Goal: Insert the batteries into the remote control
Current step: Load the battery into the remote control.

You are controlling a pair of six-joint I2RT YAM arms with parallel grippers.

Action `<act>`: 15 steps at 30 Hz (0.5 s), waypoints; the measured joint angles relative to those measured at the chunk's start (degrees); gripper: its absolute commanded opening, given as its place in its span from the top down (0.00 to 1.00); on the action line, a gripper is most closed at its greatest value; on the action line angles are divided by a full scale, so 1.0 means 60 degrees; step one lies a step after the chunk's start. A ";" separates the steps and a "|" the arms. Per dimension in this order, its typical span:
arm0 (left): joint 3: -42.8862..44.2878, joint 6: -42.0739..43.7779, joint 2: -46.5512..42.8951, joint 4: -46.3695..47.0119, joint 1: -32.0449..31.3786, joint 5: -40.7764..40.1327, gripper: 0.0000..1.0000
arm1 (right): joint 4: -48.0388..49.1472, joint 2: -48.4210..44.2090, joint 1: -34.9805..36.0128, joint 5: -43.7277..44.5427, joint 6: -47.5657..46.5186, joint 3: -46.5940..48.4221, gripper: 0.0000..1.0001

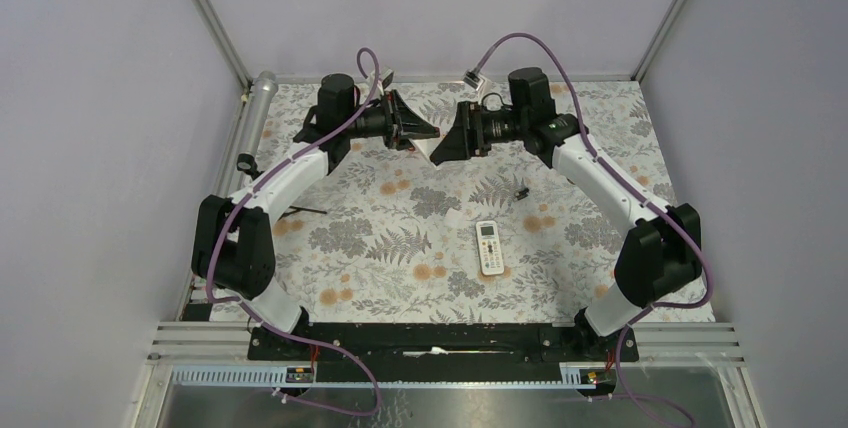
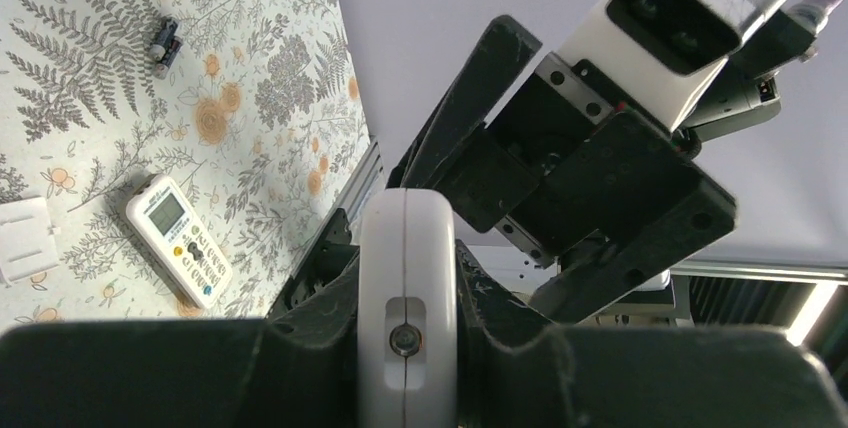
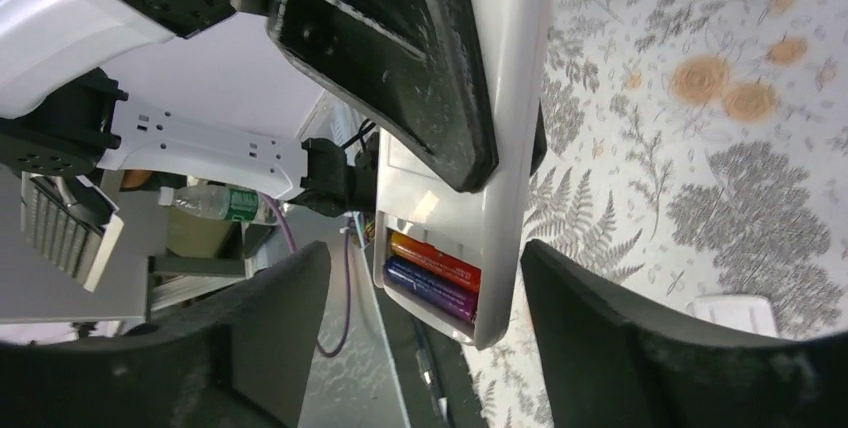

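**Batteries in, compartment uncovered**

Left claw [image 1: 420,128]: clamped on the remote control [image 3: 512,118], holding it edge-on in the air above the middle of the counter's far edge. Right claw [image 1: 447,136]: spread wide, gripping nothing. It faces the left one, with its fingers [image 3: 620,348] on either side of the remote's lower end and not touching it, as far as we can see.

The right wrist view shows the compartment open at that end. Both batteries [image 3: 432,273] lie side by side inside it, one red-orange and one blue-purple. We judge the loading itself done or nearly so. We cannot tell whether each cell is pressed fully against its contacts.

Left to do, in our judgement: confirm seating, then close the compartment, which has no cover on it. A flat white piece [image 2: 25,238] lies on the counter [image 1: 400,208]; it may be the cover, unconfirmed.

Also on the counter: a white remote with a green screen [image 1: 489,246], right of centre toward the near edge, well apart from both claws.
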 measured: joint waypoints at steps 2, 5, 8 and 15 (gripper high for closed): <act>-0.0109 -0.0087 0.0000 0.0310 0.0047 0.0022 1.00 | 0.0393 -0.0029 -0.0062 -0.0033 0.0364 -0.0033 0.07; -0.0474 -0.0182 -0.0051 0.1075 0.0288 0.0026 1.00 | 0.1588 -0.0357 -0.0539 0.0062 0.1406 -0.0528 0.01; -0.0554 0.0120 -0.0135 0.1282 0.0561 0.0011 1.00 | 0.2532 -0.0954 -0.1330 0.0495 0.2397 -0.1348 0.00; -0.0182 0.1974 -0.0692 0.0215 0.0619 -0.0106 1.00 | 0.2120 -0.1530 -0.2623 0.2058 0.2718 -0.2131 0.04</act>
